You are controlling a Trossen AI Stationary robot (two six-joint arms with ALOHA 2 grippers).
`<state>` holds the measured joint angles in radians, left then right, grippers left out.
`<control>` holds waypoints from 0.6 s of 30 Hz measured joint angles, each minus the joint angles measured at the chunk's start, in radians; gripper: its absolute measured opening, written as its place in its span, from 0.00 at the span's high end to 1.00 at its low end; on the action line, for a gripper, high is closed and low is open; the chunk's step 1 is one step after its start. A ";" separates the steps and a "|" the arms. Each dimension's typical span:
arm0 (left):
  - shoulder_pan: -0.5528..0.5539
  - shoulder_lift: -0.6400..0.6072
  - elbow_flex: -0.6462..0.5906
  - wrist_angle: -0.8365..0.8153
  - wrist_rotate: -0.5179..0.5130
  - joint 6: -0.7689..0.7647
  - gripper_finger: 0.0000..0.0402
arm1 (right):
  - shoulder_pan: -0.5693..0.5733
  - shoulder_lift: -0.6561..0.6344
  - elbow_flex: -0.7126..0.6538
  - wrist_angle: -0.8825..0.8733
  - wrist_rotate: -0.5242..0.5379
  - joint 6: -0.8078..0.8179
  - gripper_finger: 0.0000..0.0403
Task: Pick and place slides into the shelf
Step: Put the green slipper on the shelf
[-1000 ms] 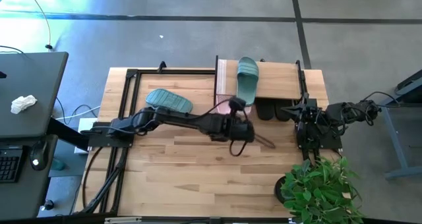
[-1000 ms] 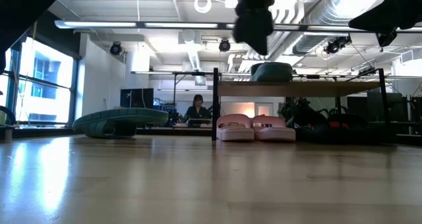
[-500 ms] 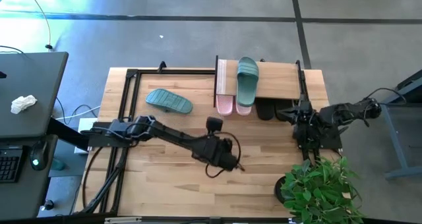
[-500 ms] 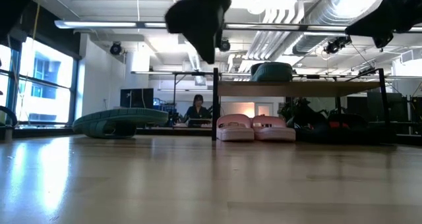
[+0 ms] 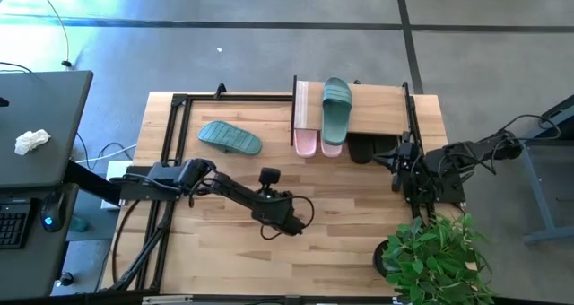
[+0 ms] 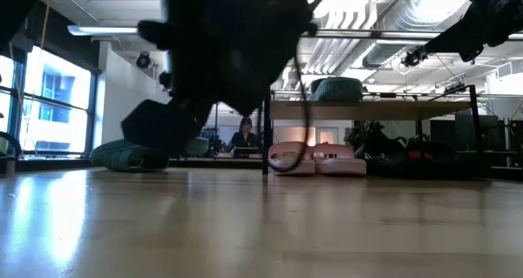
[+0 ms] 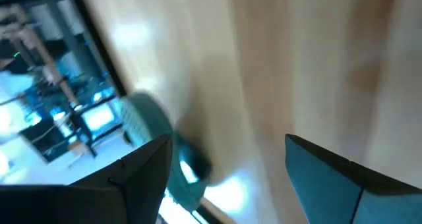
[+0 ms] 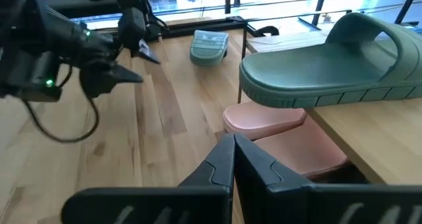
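The left gripper point(image 5: 289, 222) hangs empty over bare table with fingers apart, ready for the last loose teal slide point(image 5: 230, 137) lying well beyond it, outside the shelf point(image 5: 381, 103); the right gripper point(image 5: 397, 159), fingers together, waits beside the shelf.

An open-plan lab or office workspace. Exposed ducts point(image 6: 384, 24) and strip lights point(image 6: 163, 31) run across the bare ceiling, and tall windows point(image 6: 57, 106) line 1 side. A person point(image 6: 244, 135) sits at monitors point(image 6: 167, 121) beyond the table point(image 5: 359, 242). A desk point(image 5: 36, 126) stands on the concrete floor point(image 5: 269, 45), a plant point(image 5: 430, 251) nearby.
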<state>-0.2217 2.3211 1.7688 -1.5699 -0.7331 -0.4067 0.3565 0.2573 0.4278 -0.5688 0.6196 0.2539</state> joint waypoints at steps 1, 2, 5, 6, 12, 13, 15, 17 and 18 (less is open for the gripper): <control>0.003 -0.011 -0.029 -0.002 -0.016 -0.023 0.32 | 0.000 0.000 0.000 0.000 0.000 0.000 1.00; 0.006 -0.027 -0.060 -0.001 -0.036 -0.054 0.32 | 0.000 0.000 0.000 0.001 0.000 0.000 1.00; 0.019 -0.068 -0.169 0.000 -0.059 -0.165 0.32 | 0.000 -0.001 0.000 0.001 0.000 0.000 1.00; 0.020 -0.082 -0.207 -0.002 -0.065 -0.202 0.32 | 0.000 -0.001 0.000 0.001 0.000 0.000 1.00; 0.027 -0.160 -0.420 0.021 -0.101 -0.404 0.32 | 0.000 -0.001 0.000 0.001 0.000 0.000 1.00; 0.027 -0.170 -0.447 0.049 -0.104 -0.416 0.32 | 0.000 -0.001 0.000 0.001 0.000 0.000 1.00; 0.027 -0.193 -0.502 0.115 -0.106 -0.412 0.33 | 0.000 -0.001 0.000 0.001 0.000 -0.003 1.00; 0.027 -0.205 -0.545 0.194 -0.116 -0.399 0.33 | 0.000 -0.001 0.000 0.003 0.000 -0.003 1.00; 0.028 -0.212 -0.563 0.220 -0.129 -0.392 0.33 | 0.000 -0.001 0.000 0.003 0.000 -0.003 1.00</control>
<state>-0.1937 2.1091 1.2056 -1.3503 -0.8617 -0.7983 0.3565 0.2562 0.4278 -0.5663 0.6201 0.2504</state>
